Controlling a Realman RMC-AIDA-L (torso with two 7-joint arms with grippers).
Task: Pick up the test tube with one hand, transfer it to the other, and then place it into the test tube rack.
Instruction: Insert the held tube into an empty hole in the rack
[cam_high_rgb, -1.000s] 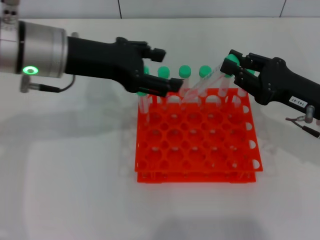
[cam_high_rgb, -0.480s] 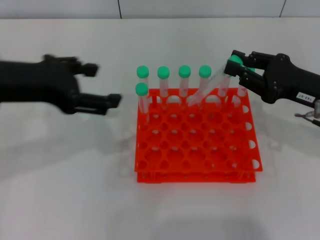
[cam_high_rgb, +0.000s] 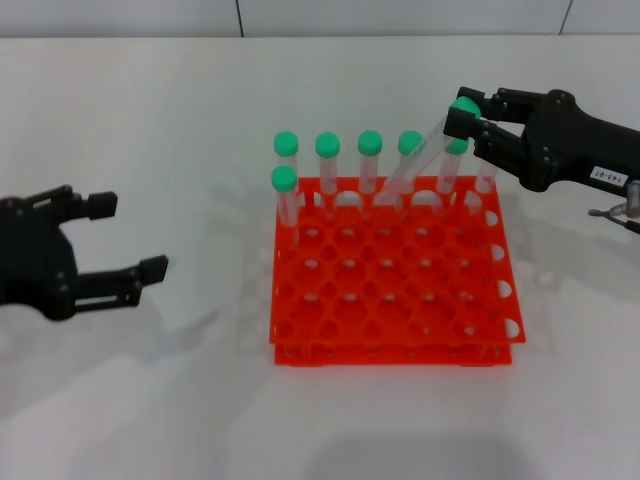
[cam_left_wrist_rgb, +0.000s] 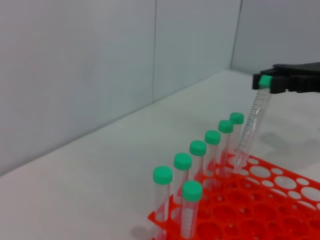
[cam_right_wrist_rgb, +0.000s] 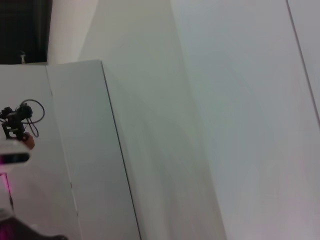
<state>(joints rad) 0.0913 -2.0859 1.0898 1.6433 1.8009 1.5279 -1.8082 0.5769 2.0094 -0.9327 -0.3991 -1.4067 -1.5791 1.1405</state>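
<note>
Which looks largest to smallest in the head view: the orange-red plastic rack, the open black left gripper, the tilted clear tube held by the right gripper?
1. The orange-red plastic rack.
2. The black left gripper; it sits nearer the camera, so its rank is less sure.
3. The tilted clear tube, pinched at its green cap by the right gripper.

Capped tubes (cam_high_rgb: 328, 146) crowd rack (cam_high_rgb: 395, 345) rear; front holes open.

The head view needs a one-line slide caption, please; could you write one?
Right gripper holds a tilted test tube over the test tube rack; left gripper open, off to the side.
</note>
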